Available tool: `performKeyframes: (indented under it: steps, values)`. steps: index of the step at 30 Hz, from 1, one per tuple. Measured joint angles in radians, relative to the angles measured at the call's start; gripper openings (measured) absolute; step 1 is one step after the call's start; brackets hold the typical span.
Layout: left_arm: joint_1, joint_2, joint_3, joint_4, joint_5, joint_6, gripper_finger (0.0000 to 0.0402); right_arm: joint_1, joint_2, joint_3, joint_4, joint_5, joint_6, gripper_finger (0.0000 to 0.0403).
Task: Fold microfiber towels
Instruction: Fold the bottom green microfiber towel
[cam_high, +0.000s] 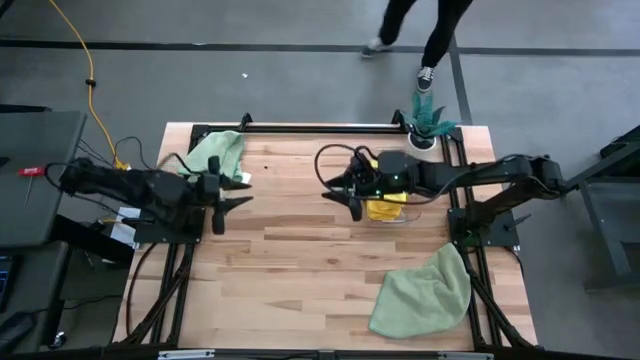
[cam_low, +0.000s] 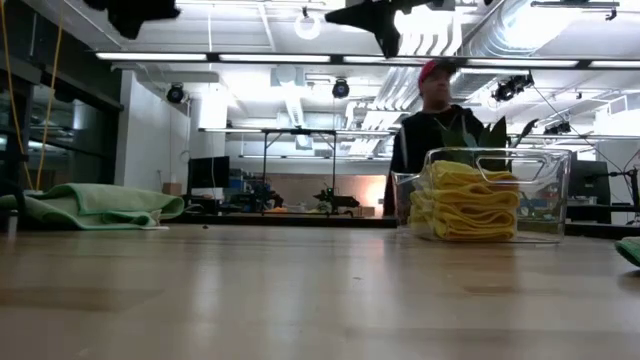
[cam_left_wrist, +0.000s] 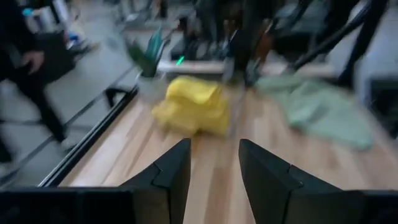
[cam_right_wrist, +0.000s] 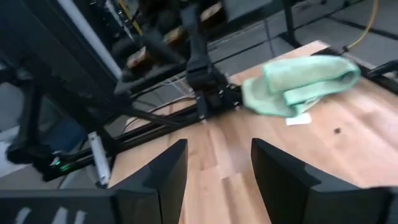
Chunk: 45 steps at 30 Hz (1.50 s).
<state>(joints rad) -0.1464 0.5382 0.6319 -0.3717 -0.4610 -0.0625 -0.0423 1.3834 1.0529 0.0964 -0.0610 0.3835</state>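
A stack of folded yellow microfiber towels (cam_low: 465, 200) sits in a clear bin (cam_low: 553, 190) right of the table's middle (cam_high: 385, 209). One pale green towel (cam_high: 217, 152), loosely folded, lies at the far left corner. Another green towel (cam_high: 425, 292) lies crumpled flat near the front right. My left gripper (cam_high: 240, 192) hovers open above the table's left part, pointing right. My right gripper (cam_high: 330, 189) hovers open above the middle, just left of the bin, pointing left. Both wrist views show nothing between the fingers (cam_left_wrist: 214, 155) (cam_right_wrist: 217, 155).
A small potted plant (cam_high: 430, 125) stands at the far right corner. A person (cam_high: 425, 35) walks on the floor beyond the far edge. Bare wood (cam_high: 300, 270) spans the middle and the near left of the table.
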Motion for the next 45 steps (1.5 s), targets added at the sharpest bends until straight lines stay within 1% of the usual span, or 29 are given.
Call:
performKeyframes:
  steps: [2,5,6,8,10,11,14,17,20,23,26,28,31,34,37,41,43,45]
  values:
    - [0.054,-0.019,-0.009,0.085,0.108,0.002,0.0127,0.017,0.001,0.0,-0.002,-0.001,0.031,0.017]
    - [0.113,-0.039,-0.051,0.24,0.273,-0.075,0.0127,0.037,0.001,0.0,-0.002,-0.001,0.057,0.017]
    - [0.125,-0.038,-0.07,0.299,0.315,-0.118,0.0127,0.043,0.001,0.0,-0.002,-0.001,0.056,0.017]
    - [0.132,-0.036,-0.115,0.403,0.358,-0.208,0.0127,0.055,0.001,0.0,-0.002,-0.001,0.036,0.017]
    - [0.13,-0.019,-0.153,0.461,0.359,-0.277,0.0127,0.062,0.001,0.0,-0.002,-0.001,0.003,0.017]
    - [0.125,-0.01,-0.167,0.465,0.357,-0.304,0.0127,0.065,0.001,0.0,-0.002,-0.002,-0.004,0.017]
    - [0.092,0.037,-0.181,0.422,0.321,-0.365,0.0127,0.066,0.001,0.0,-0.002,-0.003,-0.007,0.017]
    - [0.036,0.116,-0.181,0.411,0.255,-0.425,0.0127,0.064,0.001,0.0,-0.011,-0.031,0.002,0.017]
    - [-0.034,0.225,-0.175,0.469,0.219,-0.483,0.0127,0.071,0.001,0.0,-0.051,-0.078,0.001,0.017]
    - [-0.11,0.347,-0.129,0.48,0.192,-0.488,0.0127,0.092,0.001,0.0,-0.12,-0.114,0.005,0.017]
    - [-0.174,0.475,-0.062,0.476,0.153,-0.485,0.0127,0.129,0.001,0.001,-0.212,-0.18,0.063,0.017]
    - [-0.201,0.545,-0.013,0.472,0.147,-0.468,0.0127,0.174,0.001,0.001,-0.313,-0.228,0.081,0.017]
    - [-0.23,0.626,0.054,0.458,0.149,-0.41,0.0127,0.27,0.001,0.001,-0.489,-0.235,0.129,0.017]
    - [-0.244,0.677,0.129,0.402,0.171,-0.332,0.0127,0.38,0.005,0.001,-0.636,-0.232,0.215,0.017]
    - [-0.248,0.696,0.204,0.27,0.186,-0.258,0.0127,0.492,0.019,0.001,-0.721,-0.22,0.377,0.017]
    - [-0.248,0.695,0.276,0.109,0.184,-0.186,0.0127,0.62,0.074,0.001,-0.715,-0.156,0.623,0.017]
    - [-0.248,0.686,0.287,0.063,0.178,-0.175,0.0127,0.667,0.116,0.001,-0.7,-0.135,0.741,0.017]
    - [-0.248,0.683,0.291,0.066,0.172,-0.169,0.0127,0.703,0.162,0.001,-0.702,-0.13,0.881,0.017]
